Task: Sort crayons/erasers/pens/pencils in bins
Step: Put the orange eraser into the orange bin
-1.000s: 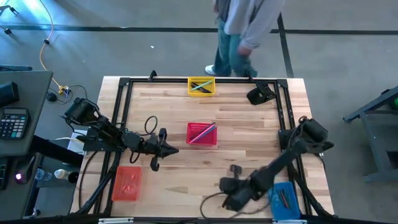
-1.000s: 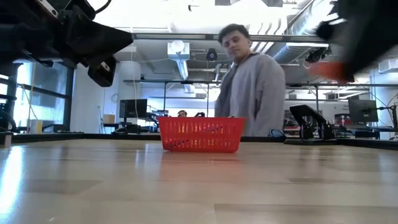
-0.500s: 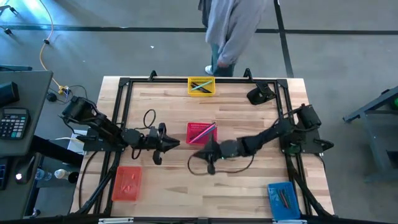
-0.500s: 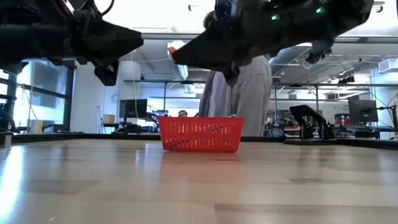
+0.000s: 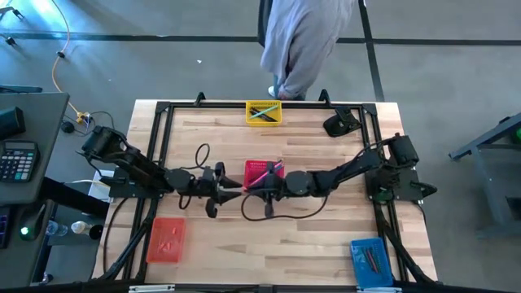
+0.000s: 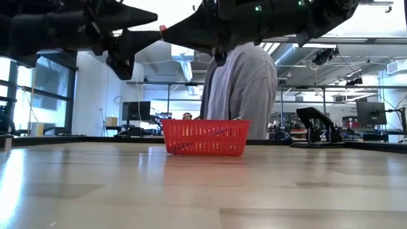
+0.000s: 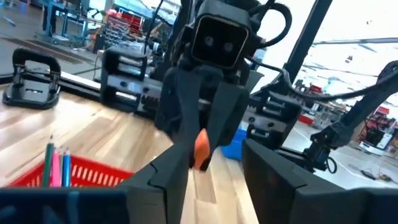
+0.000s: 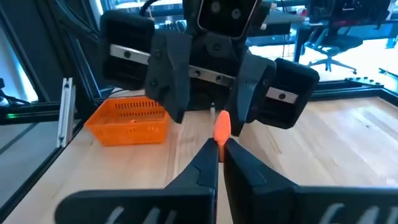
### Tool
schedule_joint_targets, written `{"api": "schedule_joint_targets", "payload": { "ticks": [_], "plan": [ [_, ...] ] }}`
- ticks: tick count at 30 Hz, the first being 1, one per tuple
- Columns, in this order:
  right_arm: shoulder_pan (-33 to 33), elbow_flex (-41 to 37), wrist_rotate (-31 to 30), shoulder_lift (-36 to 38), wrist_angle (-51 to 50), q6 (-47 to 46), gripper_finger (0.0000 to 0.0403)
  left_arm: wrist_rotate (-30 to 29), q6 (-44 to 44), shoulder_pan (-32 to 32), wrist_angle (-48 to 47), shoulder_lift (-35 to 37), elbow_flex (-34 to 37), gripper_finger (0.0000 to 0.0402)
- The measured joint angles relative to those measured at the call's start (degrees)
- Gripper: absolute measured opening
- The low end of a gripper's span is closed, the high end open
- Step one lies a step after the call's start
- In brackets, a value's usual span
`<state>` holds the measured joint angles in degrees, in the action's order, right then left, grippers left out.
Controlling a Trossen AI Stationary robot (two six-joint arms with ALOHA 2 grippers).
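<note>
Crayon [image 8: 222, 124] is sitting pinched in the right gripper [image 5: 254, 190] jaws, reaching between the left gripper [image 5: 236, 191] jaws, which are standing apart, beside the red bin [image 5: 259, 166] edge, above bare counter [image 5: 326, 236].

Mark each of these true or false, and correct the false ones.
1. The right gripper is shut on an orange crayon. True.
2. The left gripper is shut tight. False: its fingers stand apart, on either side of the crayon.
3. The two grippers meet beside the red bin. True.
4. The red bin holds no pencils. False: pencils lie in it.
5. The blue bin sits in the middle of the table. False: it sits at a near corner, on the right arm's side.
</note>
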<state>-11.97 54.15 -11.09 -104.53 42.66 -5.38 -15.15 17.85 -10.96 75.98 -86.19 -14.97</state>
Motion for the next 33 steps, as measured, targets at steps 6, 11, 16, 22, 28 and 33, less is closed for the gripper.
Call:
{"api": "schedule_joint_targets", "payload": {
  "ticks": [6, 11, 16, 22, 28, 33],
  "plan": [
    [0.0, 0.6, 0.0, 0.0, 0.5, 1.8, 0.0, -1.6, -2.0, 0.0, -0.4, 0.0, -1.3, 0.0145],
    [0.0, 0.6, 0.2, 0.0, 0.5, 2.3, 0.0, -3.1, -1.7, 0.0, -0.4, 0.0, -1.4, 0.0131],
    [0.0, 0.6, 0.2, 0.0, 1.3, 2.9, 0.0, -3.0, -1.6, 0.0, -0.4, 0.0, -1.4, 0.0093],
    [0.0, 0.6, 0.3, 0.0, 1.3, 2.9, 0.0, -1.9, -3.2, 0.0, -0.4, -0.1, -1.8, 0.0029],
    [-0.1, 0.6, 0.6, 0.1, 1.5, 2.2, 0.0009, -0.9, -5.5, 0.0, -0.5, -0.1, -2.3, 0.0006],
    [0.0, 0.6, 0.3, 0.0, 0.3, 0.4, 0.0059, -1.1, -7.5, 0.1, 0.0, -0.1, -2.7, 0.0002]
  ]
}}
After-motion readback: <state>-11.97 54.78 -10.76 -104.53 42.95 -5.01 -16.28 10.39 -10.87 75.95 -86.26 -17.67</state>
